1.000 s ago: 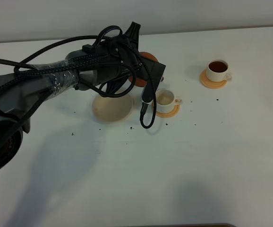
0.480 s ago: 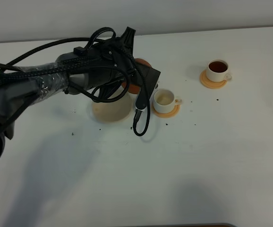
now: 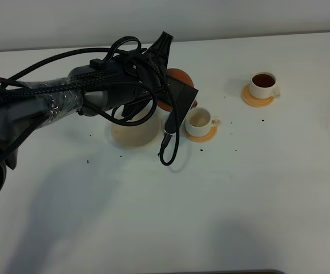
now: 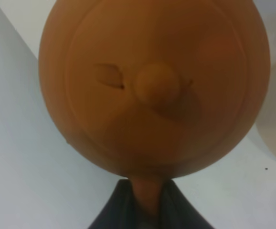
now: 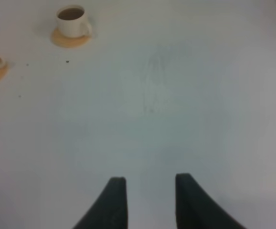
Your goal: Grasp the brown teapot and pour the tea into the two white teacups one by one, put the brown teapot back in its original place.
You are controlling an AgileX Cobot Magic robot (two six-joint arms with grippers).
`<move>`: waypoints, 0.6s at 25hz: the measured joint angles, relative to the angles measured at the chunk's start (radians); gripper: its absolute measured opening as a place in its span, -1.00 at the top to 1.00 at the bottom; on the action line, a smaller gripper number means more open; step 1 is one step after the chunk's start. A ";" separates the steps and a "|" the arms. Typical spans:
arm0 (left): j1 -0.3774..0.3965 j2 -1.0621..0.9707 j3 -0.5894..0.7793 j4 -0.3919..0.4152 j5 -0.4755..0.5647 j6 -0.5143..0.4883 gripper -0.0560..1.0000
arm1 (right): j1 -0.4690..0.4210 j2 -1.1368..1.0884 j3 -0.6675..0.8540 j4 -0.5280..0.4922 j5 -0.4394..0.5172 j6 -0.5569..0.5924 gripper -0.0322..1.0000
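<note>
White table [image 3: 256, 188], brown teapot [image 4: 152, 90] gripped
Its handle is clamped in the closed left gripper [image 4: 147, 205] (body just beyond the jaws).

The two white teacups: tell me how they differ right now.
The far teacup holds dark tea; the near teacup shows only a pale inside. The near teacup is close to the brown teapot; the far teacup stands well apart. Both are white, upright, on orange-tan coasters.

bright even light, soft shadows on the white table [image 3: 268, 188], brown teapot [image 4: 152, 81] blurred up close
</note>
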 joint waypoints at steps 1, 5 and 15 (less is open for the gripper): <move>0.000 0.000 0.000 0.000 0.000 0.013 0.68 | 0.000 0.000 0.000 0.000 0.000 0.000 0.47; 0.000 0.000 0.001 0.003 -0.003 0.069 0.68 | 0.000 0.000 0.000 0.000 0.000 0.000 0.47; 0.000 0.000 0.001 0.012 -0.036 0.151 0.68 | 0.000 0.000 0.000 0.000 0.000 0.000 0.47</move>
